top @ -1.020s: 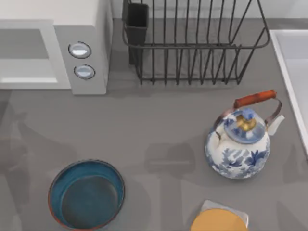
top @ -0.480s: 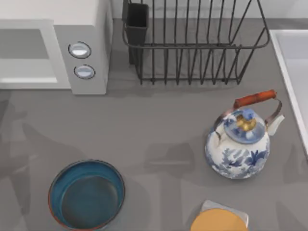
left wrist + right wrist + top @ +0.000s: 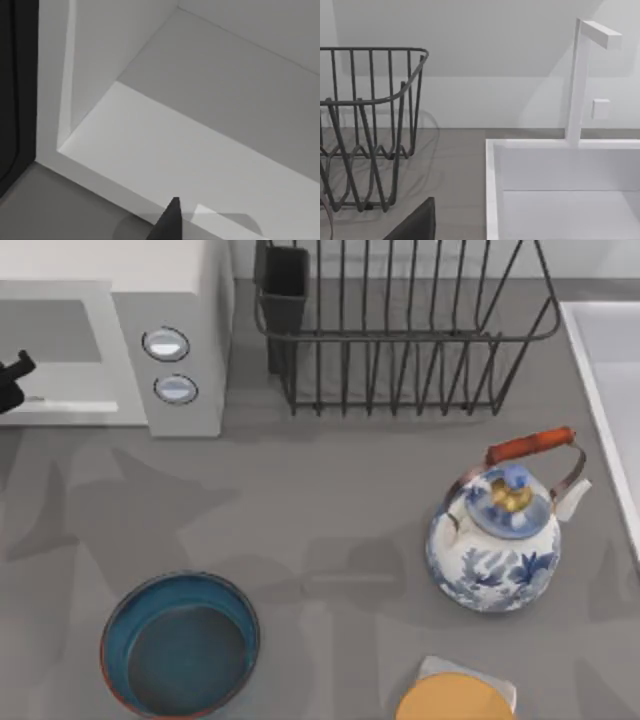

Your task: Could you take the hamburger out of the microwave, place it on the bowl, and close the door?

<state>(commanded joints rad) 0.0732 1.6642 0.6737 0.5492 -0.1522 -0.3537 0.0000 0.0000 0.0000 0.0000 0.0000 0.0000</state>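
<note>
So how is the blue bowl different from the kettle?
The bowl is plain dark teal with a reddish-brown rim; the kettle is white with blue flower patterns. The bowl is open and holds nothing; the kettle wears a lid and has a handle and a spout. The bowl sits on the table's left side, the kettle on its right. Both are round and stand upright on the grey table.

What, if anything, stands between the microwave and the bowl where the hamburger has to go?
Nothing visible: bare grey table lies between the microwave and the bowl. The kettle stands well to the right.
</note>
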